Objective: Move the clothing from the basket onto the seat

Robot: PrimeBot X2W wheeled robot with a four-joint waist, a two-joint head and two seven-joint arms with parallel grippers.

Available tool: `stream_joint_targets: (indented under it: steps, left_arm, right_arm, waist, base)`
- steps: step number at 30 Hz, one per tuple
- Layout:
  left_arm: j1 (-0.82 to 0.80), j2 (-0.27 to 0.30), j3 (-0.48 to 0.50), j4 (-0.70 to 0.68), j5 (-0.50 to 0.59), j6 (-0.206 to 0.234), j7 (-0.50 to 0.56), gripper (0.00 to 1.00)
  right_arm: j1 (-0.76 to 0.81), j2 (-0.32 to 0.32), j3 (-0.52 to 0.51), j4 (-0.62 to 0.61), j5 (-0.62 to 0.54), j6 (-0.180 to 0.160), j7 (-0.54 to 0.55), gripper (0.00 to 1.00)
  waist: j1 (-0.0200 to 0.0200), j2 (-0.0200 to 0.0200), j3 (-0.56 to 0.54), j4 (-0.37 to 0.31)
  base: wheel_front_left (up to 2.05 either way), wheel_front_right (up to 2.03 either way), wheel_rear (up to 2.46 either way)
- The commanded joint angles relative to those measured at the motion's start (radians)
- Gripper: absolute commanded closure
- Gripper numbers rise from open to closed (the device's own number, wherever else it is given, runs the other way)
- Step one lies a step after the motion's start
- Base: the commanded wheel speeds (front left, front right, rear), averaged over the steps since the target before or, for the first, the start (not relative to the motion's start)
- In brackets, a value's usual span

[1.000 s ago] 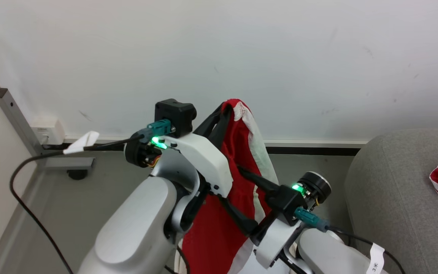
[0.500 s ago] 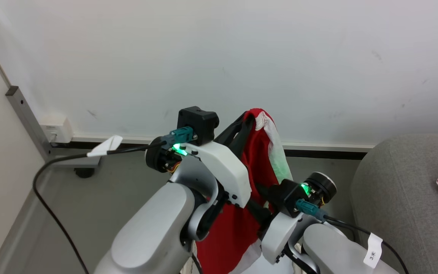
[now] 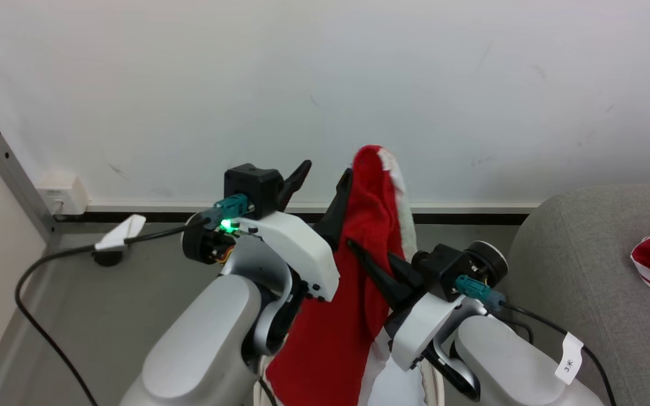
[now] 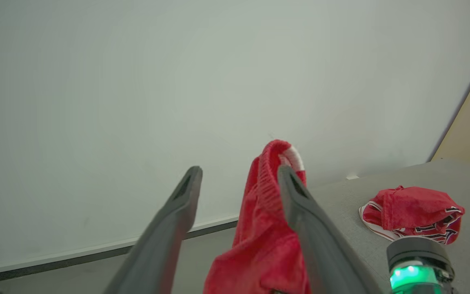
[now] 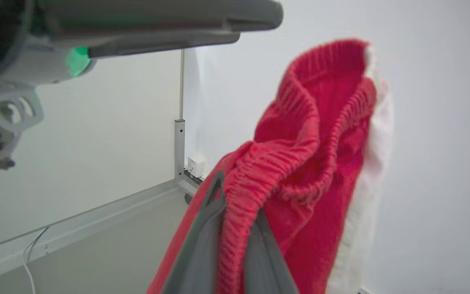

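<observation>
Mid-carry: right claw [image 5: 235, 204] clamped on the red garment [image 3: 370, 214], left claw [image 4: 239, 171] spread wide with cloth just beside one finger; next, I'd say, across to the seat [image 3: 584, 254] at frame right.

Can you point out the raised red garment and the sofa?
raised red garment [image 3: 373, 214], head view, upper red fold.
sofa [image 3: 573, 265], head view, bare grey rounded end.

Left hand [image 4: 239, 171] spread wide, red jersey [image 4: 259, 245] just beside one finger, second jersey [image 4: 412, 212] on seat [image 4: 422, 175]
</observation>
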Motion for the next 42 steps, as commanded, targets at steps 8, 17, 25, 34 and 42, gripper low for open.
stream_joint_targets:
  steps: [8, 17, 25, 34, 42]
  left_arm:
    - [0.042, 0.017, -0.001, 0.009, -0.002, 0.004, -0.021, 0.00]
    - [0.066, 0.033, -0.006, 0.003, -0.010, 0.008, -0.019, 0.00]
    - [0.115, 0.055, -0.013, -0.017, -0.023, 0.000, -0.034, 0.00]
    - [0.185, 0.077, -0.038, -0.049, -0.010, -0.021, -0.099, 0.00]
    - [0.242, 0.076, -0.084, -0.098, 0.018, -0.031, -0.150, 0.00]
  right_arm:
    - [-0.012, -0.001, -0.080, 0.021, -0.022, -0.002, 0.000, 1.00]
    - [0.010, -0.001, -0.140, 0.026, -0.039, -0.002, 0.000, 1.00]
    - [0.024, -0.001, -0.218, -0.006, -0.092, -0.002, 0.000, 1.00]
    - [0.048, -0.001, -0.319, -0.057, -0.172, -0.002, 0.000, 1.00]
    - [0.112, -0.026, -0.444, -0.131, -0.265, -0.002, 0.000, 1.00]
  waist:
    - [0.0000, 0.0000, 0.003, -0.014]
    - [0.0000, 0.0000, 0.001, -0.024]
    - [0.0000, 0.0000, 0.011, -0.089]
    - [0.0000, 0.0000, 0.035, -0.227]
    - [0.0000, 0.0000, 0.061, -0.360]
  base:
    - [0.00, 0.00, 0.00]
    - [0.00, 0.00, 0.00]
    - [0.00, 0.00, 0.00]
    - [0.00, 0.00, 0.00]
    - [0.00, 0.00, 0.00]
